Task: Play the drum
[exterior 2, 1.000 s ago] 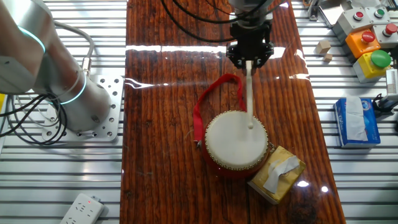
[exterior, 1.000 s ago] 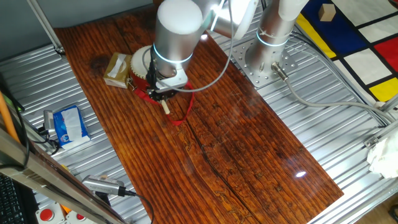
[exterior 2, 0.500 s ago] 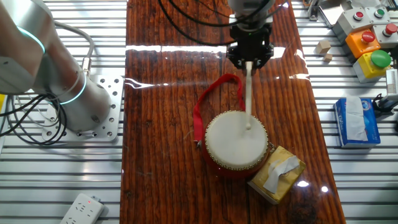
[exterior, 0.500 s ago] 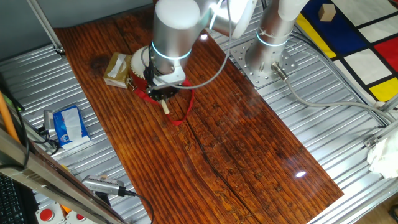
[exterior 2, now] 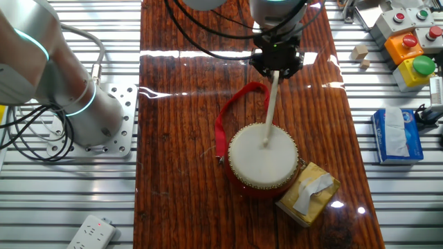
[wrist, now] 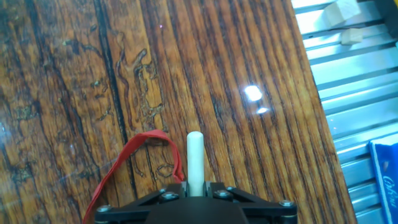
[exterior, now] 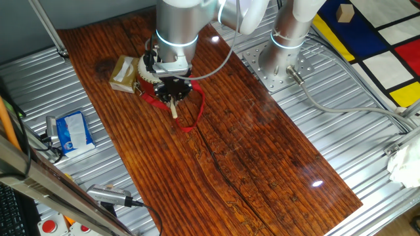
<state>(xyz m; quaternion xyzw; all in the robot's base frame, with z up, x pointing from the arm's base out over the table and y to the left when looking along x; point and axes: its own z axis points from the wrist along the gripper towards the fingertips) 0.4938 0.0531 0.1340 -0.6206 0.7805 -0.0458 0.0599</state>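
Note:
The drum [exterior 2: 263, 160] has a red body and a cream skin, and stands on the wooden table next to a tan box. Its red strap [exterior 2: 225, 117] loops toward the gripper and also shows in the hand view [wrist: 124, 165]. My gripper [exterior 2: 275, 63] is shut on a thin light stick [exterior 2: 270, 107]. The stick slants down from the jaws and its tip rests on the skin near the middle. In the one fixed view the gripper [exterior: 172, 92] hides most of the drum [exterior: 146, 75]. In the hand view the stick's short end [wrist: 195, 155] juts out between the jaws.
A tan cardboard box [exterior 2: 308, 192] touches the drum's side. A blue tissue pack [exterior 2: 396, 135] and coloured buttons [exterior 2: 408, 45] lie on the metal bench beside the board. The arm's base [exterior 2: 76, 104] stands on the other side.
The gripper has turned and shifted slightly, and the stick's tip has swung a little closer to the skin's middle.

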